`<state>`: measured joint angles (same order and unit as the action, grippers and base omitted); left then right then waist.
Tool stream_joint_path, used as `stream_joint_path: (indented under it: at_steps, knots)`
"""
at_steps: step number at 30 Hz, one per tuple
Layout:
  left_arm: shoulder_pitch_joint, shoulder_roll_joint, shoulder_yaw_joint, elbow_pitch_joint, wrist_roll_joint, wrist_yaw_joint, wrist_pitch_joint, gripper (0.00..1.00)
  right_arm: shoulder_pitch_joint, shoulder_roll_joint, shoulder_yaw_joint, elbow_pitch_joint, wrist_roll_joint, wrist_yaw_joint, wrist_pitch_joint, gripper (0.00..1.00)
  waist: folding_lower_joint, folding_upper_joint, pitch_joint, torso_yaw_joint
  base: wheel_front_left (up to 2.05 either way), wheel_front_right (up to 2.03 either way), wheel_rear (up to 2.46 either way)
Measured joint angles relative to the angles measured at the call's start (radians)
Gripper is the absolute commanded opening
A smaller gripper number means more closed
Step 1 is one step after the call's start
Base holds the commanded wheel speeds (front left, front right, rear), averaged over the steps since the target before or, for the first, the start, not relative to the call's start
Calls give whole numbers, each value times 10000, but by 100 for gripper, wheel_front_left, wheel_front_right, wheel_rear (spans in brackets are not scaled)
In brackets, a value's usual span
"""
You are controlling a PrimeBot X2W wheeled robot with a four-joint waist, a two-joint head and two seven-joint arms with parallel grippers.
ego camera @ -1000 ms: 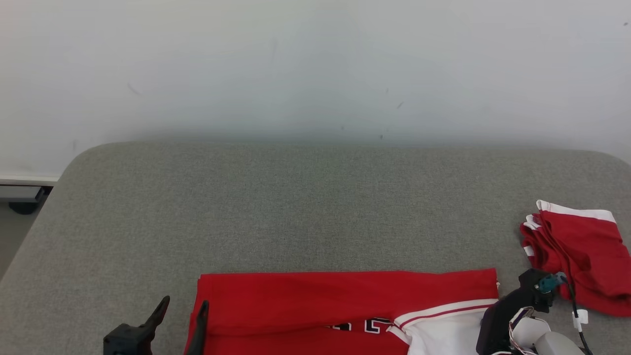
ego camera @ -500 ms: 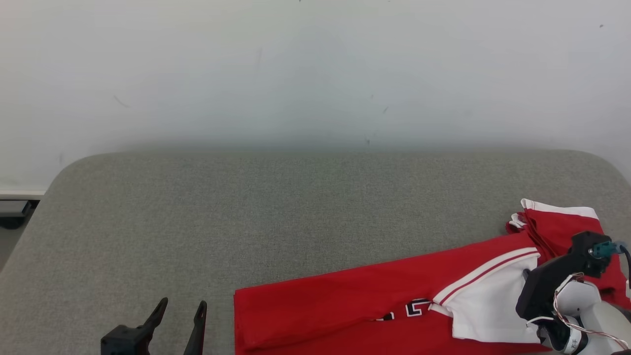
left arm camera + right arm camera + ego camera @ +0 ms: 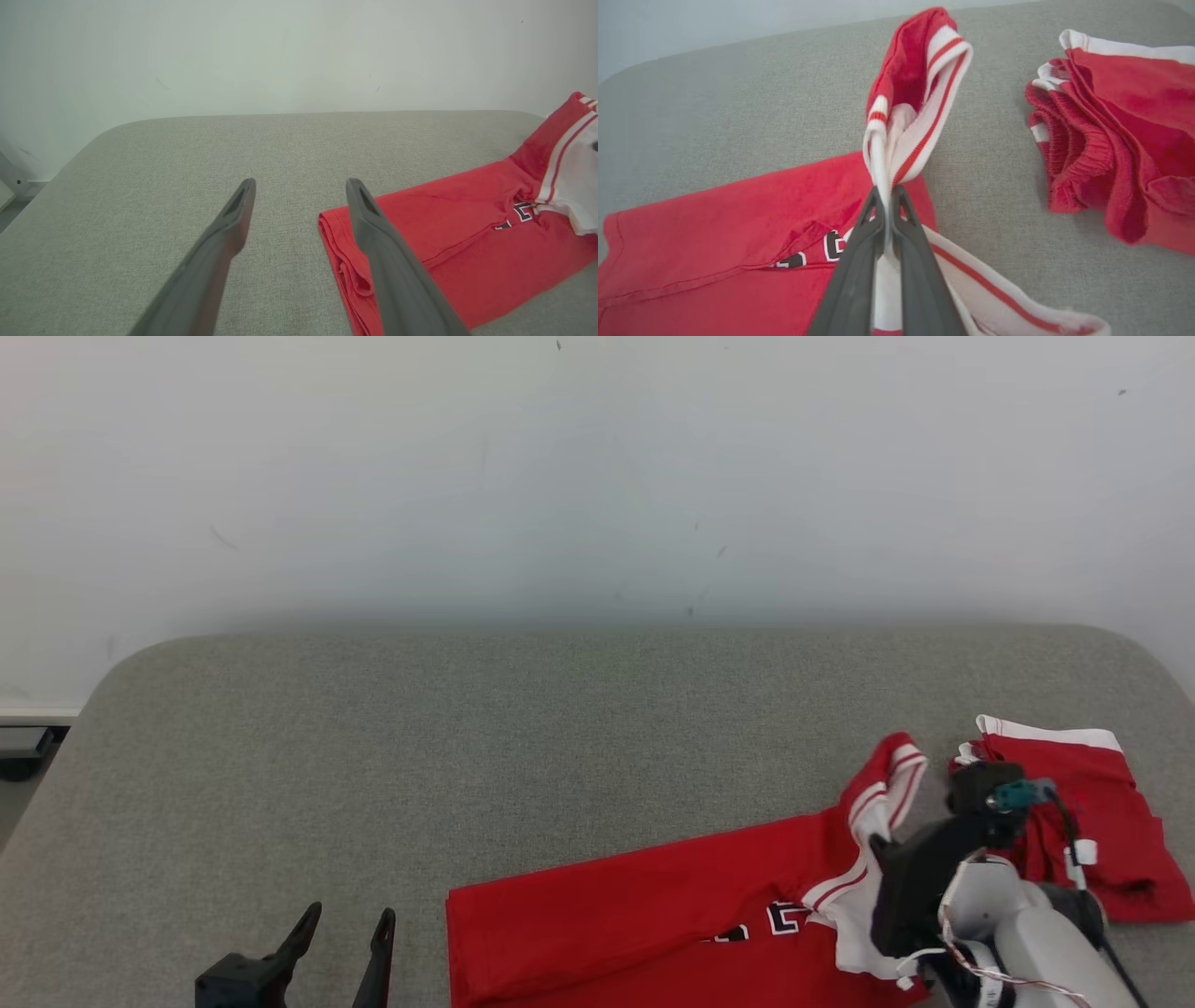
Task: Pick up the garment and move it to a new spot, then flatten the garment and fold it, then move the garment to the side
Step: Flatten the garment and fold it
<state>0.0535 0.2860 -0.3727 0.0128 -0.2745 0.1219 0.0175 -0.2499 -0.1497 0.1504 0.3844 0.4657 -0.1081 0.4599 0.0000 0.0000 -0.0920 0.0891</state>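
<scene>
The garment (image 3: 653, 915), a red shirt with white striped trim and dark lettering, lies folded in a long band on the grey padded surface. My right gripper (image 3: 887, 193) is shut on the white and red trim at its right end. That end is lifted and bunches up above the fingertips (image 3: 882, 779). Lower left, my left gripper (image 3: 349, 919) is open with nothing between its fingers (image 3: 233, 219). It sits just left of the garment's (image 3: 448, 233) left edge and does not touch it.
A second red garment with a white band (image 3: 1083, 803) lies crumpled at the right, close to my right arm (image 3: 1120, 130). The grey padded surface (image 3: 560, 728) stretches back to a white wall, with rounded far corners. Bare floor shows beyond its left edge.
My right gripper has pulled the garment rightward and lifted its trimmed end. The garment's left edge has slid away from my left gripper, which stayed put. The camera shifted slightly.
</scene>
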Motion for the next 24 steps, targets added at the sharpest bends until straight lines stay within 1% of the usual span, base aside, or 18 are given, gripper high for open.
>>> stream_joint_path:
  at_steps: [2, 3, 7, 15, 19, 20, 22, 24]
  knots:
    - [1, -4, -12, 2, 0, 0, 2, 100, 0, 226, 395, -224, -86, 61, 184, 0, 0, -1, -10, 3, 0, 0, 0]
    - [1, -4, -17, 8, 0, 0, 6, 100, -2, 504, 704, -378, -119, 117, 347, 0, 0, 0, -19, 7, 0, 0, 0]
    - [-7, -27, -79, 48, -2, -6, 10, 100, -4, 897, 1266, -487, -119, 125, 640, 0, 0, 0, -38, 28, 0, 0, 0]
    - [-48, -81, -295, 90, -2, -178, 86, 100, -221, 970, 2405, -255, -117, 105, 1051, 0, 1, 0, -46, 205, 0, 0, 0]
    - [-180, -81, -309, 119, 0, -205, 98, 100, -487, 968, 2754, -153, -109, 92, 1135, 0, 0, 0, -50, 327, 0, 0, 0]
    - [-220, -79, -311, 117, 0, -247, 98, 100, -572, 966, 2863, -109, -90, 44, 1137, 0, 0, 0, -50, 368, 0, 0, 0]
    - [-222, -82, -359, 125, 0, -261, 104, 100, -786, 888, 3463, -130, 343, -63, 1131, 0, 0, 0, -46, 449, 0, 0, 0]
    - [-224, -84, -430, 127, 4, -303, 174, 100, -984, 890, 4102, -255, 807, -81, 1126, 0, 0, 0, -34, 534, 0, 0, 0]
